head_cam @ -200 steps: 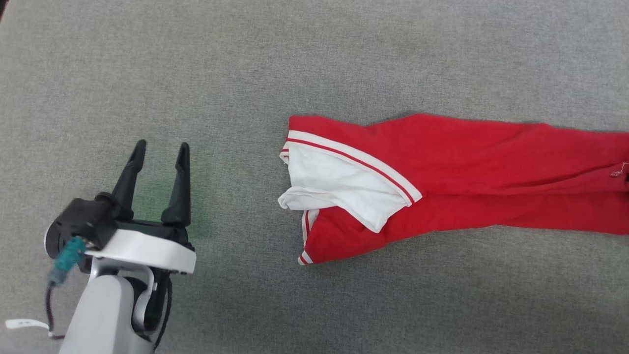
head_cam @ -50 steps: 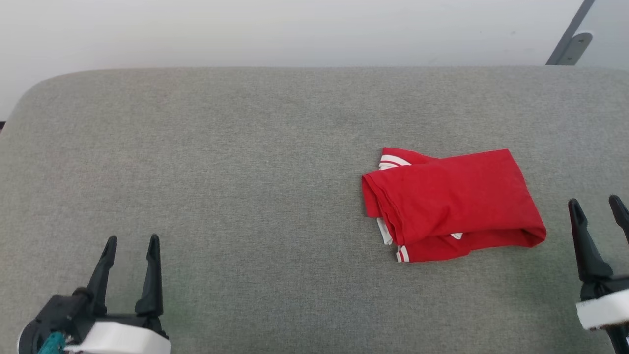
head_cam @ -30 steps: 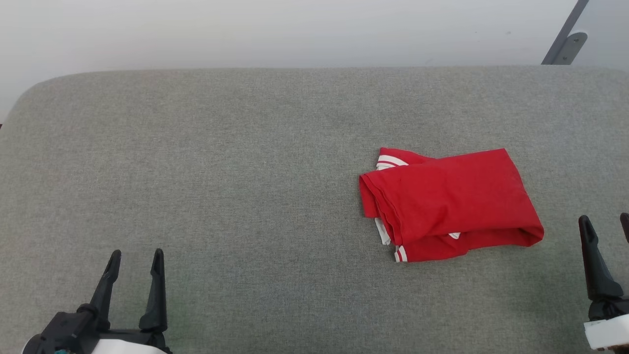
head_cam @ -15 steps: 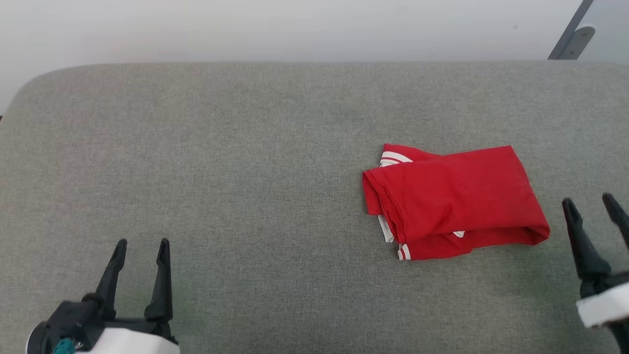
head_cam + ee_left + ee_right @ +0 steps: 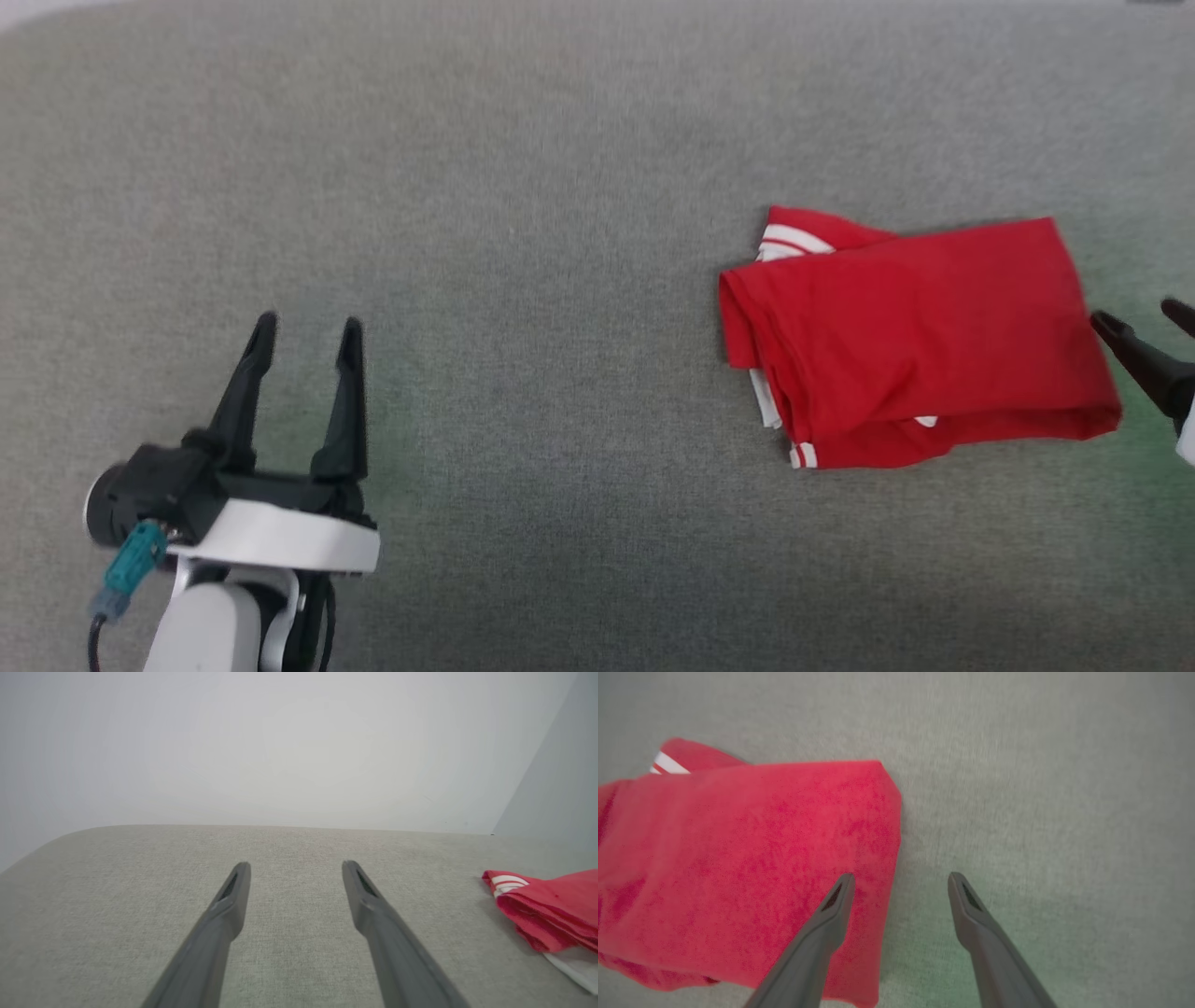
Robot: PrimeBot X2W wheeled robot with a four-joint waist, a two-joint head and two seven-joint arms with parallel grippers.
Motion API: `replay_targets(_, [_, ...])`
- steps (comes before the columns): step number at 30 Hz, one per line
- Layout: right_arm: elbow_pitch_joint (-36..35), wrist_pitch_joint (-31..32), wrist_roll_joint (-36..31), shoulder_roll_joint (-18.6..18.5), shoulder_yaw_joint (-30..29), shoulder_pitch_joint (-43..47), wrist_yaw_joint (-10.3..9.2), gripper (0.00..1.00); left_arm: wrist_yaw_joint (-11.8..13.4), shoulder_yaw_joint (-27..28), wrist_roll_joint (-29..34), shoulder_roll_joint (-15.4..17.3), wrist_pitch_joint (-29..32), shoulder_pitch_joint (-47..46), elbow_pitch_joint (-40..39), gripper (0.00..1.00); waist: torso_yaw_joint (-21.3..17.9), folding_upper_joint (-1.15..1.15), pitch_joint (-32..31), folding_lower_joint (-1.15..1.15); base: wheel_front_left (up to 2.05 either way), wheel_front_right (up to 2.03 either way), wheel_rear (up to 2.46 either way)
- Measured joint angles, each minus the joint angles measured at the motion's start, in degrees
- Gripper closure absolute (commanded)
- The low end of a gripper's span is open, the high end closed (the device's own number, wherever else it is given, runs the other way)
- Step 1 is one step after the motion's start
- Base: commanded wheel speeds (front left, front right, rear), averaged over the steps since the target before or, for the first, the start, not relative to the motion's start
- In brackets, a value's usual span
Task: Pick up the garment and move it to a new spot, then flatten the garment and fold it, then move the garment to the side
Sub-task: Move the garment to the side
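On the grey cushion point(image 5: 560, 187) lies the folded shirt point(image 5: 915, 336); right gripper point(image 5: 1134, 313) straddles its edge, left gripper point(image 5: 308, 320) well apart, both jaws spread.

1. The left jaws are two long black fingers point(image 5: 245, 383), broad at the root and tapering to narrow tips.
2. They rise from a blocky black housing point(image 5: 159, 481) backed by a curved white plate point(image 5: 280, 543).
3. A teal plug point(image 5: 131, 560) sits at the housing's side, with a dark cable point(image 5: 93, 639) trailing from it.
4. The forearm point(image 5: 210, 635) is pale grey and rounded.
5. The right jaws have the same black tapering fingers point(image 5: 1144, 359), with a sliver of white casing point(image 5: 1187, 446) behind them.
6. Seen close, a left finger point(image 5: 233, 900) and a right finger point(image 5: 833, 910) are matte dark grey, each with a narrow slot near the tip.
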Motion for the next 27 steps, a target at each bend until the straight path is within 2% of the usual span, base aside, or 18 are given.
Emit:
replay_targets(5, [-0.6, 14.5, 4.0, -2.0, 1.7, -3.2, -0.01, 0.0, 0.0, -1.2, -0.5, -0.3, 0.0, -2.6, 0.1, 0.0, 0.2, 0.0, 3.5, 0.0, 0.0, 0.0, 0.0])
replay_targets(12, [-1.4, 24.7, 4.1, -1.4, 1.7, -6.6, -0.01, 0.0, 0.0, -2.2, -0.9, -0.4, 0.0, -6.1, 0.1, 0.0, 0.9, 0.0, 7.9, 0.0, 0.0, 0.0, 0.0])
replay_targets(15, [-2.3, 27.2, 3.5, -1.2, 1.3, -6.9, -0.01, 0.0, 0.0, -2.7, -1.0, -0.4, 0.0, -6.9, 0.4, 0.0, 1.5, 0.0, 9.1, 0.0, 0.0, 0.0, 0.0])
replay_targets(16, [-2.6, 27.5, 3.2, -1.1, 1.2, -6.9, -0.01, 0.27, 0.0, -2.8, -1.0, -0.3, 0.0, -7.1, 0.5, 0.0, 1.7, 0.0, 9.4, 0.0, 0.0, 0.0, 0.0])
replay_targets(17, [-2.9, 28.0, 3.1, -1.0, 1.1, -6.9, -0.02, 0.75, 0.0, -2.9, -1.0, -0.3, 0.0, -7.2, 0.7, 0.0, 1.9, 0.0, 9.6, 0.0, 0.0, 0.0, 0.0])
replay_targets(18, [-3.4, 28.4, 3.0, -1.0, 1.0, -6.9, -0.02, 1.0, 0.0, -2.9, -1.0, -0.2, 0.0, -7.3, 0.9, 0.0, 2.0, 0.0, 9.8, 0.0, 0.0, 0.0, 0.0])
replay_targets(22, [-4.1, 28.2, 3.0, 0.4, 0.0, -6.5, 0.01, 1.0, 0.0, -3.0, -1.0, 0.1, 0.0, -7.8, 1.1, 0.0, 2.0, 0.0, 9.9, 0.0, 0.0, 0.0, 0.0])
replay_targets(27, [-4.4, 25.2, 2.4, 1.7, -1.8, -6.4, 0.03, 1.0, 0.0, -3.5, -0.9, 1.1, 0.0, -8.0, 1.1, 0.0, 0.6, 0.0, 9.5, 0.0, 0.0, 0.0, 0.0])
